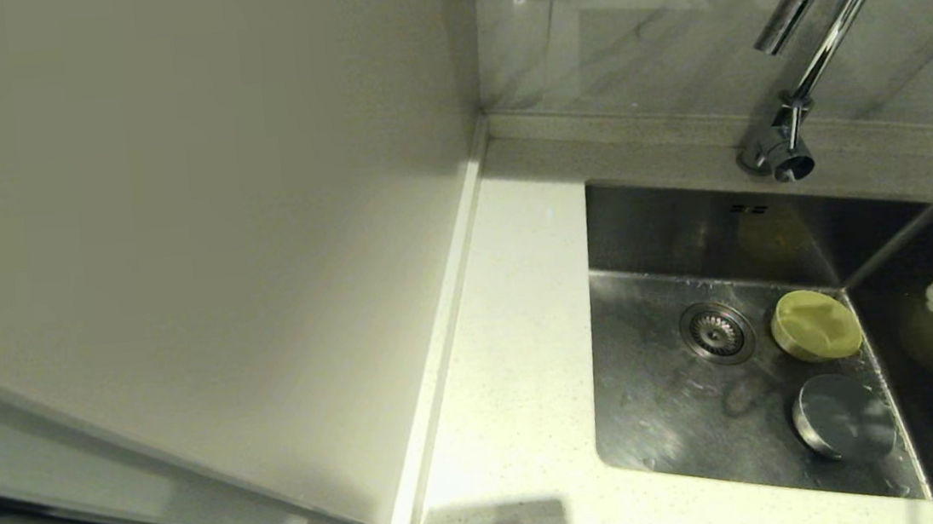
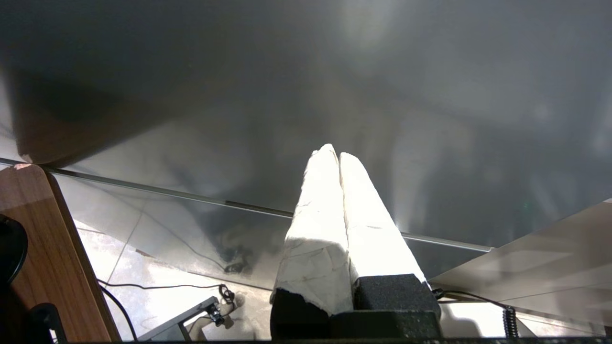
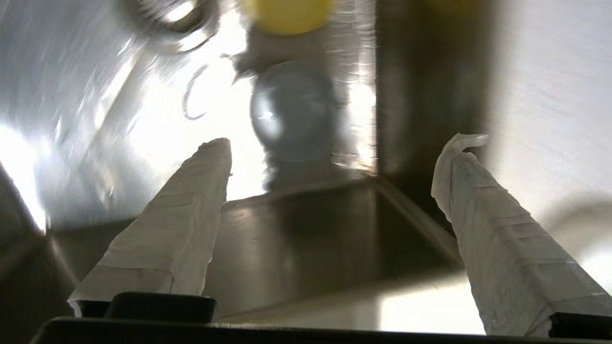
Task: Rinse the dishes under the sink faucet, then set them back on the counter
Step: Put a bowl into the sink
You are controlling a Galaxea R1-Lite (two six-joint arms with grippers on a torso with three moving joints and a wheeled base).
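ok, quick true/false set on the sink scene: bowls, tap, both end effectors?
1. The yellow bowl lies in the sink. True.
2. A grey bowl sits on the counter. False: it is in the sink, near the yellow one.
3. The right end effector is open and holds nothing. True.
4. Water runs from the faucet. False: no stream shows.
5. The left end effector is over the sink. False: its fingers are together, away from the sink, above a floor.
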